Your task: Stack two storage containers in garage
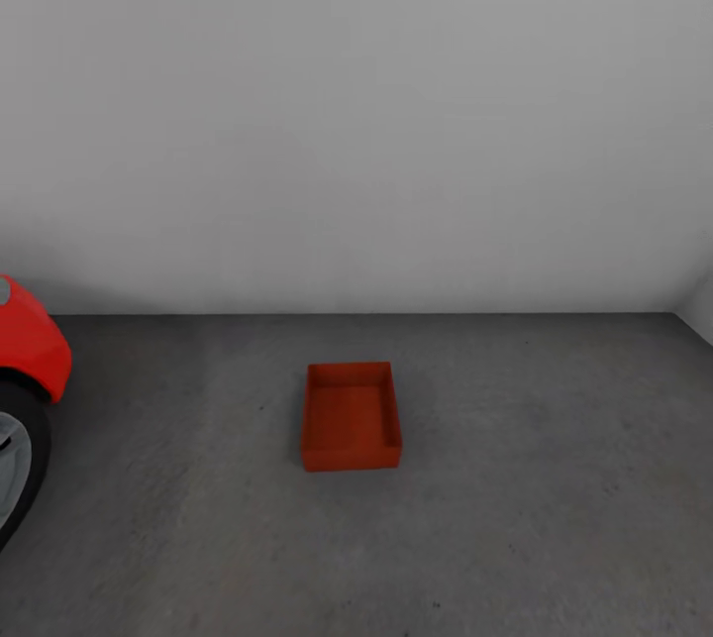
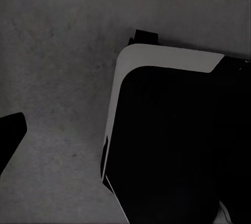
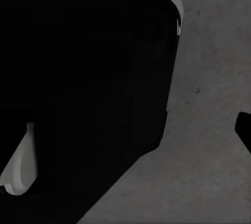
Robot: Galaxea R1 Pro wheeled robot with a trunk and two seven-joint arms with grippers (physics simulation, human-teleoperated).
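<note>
One red-orange storage container (image 1: 351, 416) sits flat on the dark grey concrete floor (image 1: 555, 478) of the garage, a short way out from the white wall, open side up and empty. In the left wrist view a single dark fingertip (image 2: 10, 132) pokes in at the picture's edge over bare concrete. The right wrist view likewise catches one dark fingertip (image 3: 244, 130) at its edge. Neither fingertip touches anything, and the frames do not show how the jaws stand.
A red car (image 1: 30, 350) with its black wheel (image 1: 18, 464) stands at the left edge. A plain white wall (image 1: 356, 122) closes the back, meeting a corner at far right. My black and white base (image 2: 172, 135) (image 3: 89, 77) looms in both wrist views.
</note>
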